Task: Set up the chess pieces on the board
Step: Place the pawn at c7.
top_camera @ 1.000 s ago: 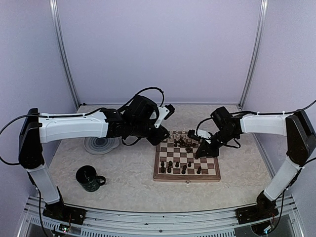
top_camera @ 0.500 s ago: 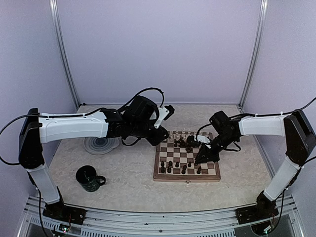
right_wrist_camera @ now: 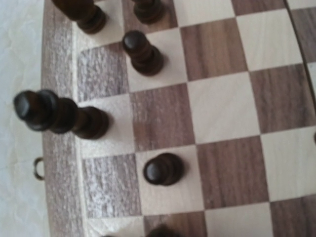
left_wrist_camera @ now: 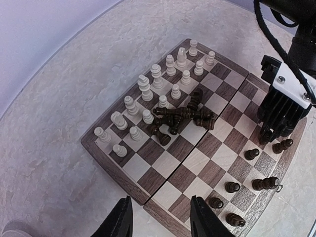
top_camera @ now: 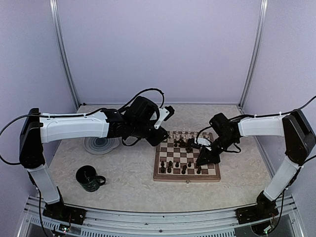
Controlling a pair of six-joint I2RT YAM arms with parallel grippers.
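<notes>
Dark chess pieces (left_wrist_camera: 282, 145) just beside right pincer (left_wrist_camera: 270, 133), tips together (left pincer (left_wrist_camera: 159, 210) spread).

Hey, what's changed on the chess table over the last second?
The right gripper slid toward the near right part of the board, among the standing dark pieces, and stayed shut; whether it carries a piece is unclear. The left gripper, the mug, the plate and the heap of fallen dark pieces stayed put.
</notes>
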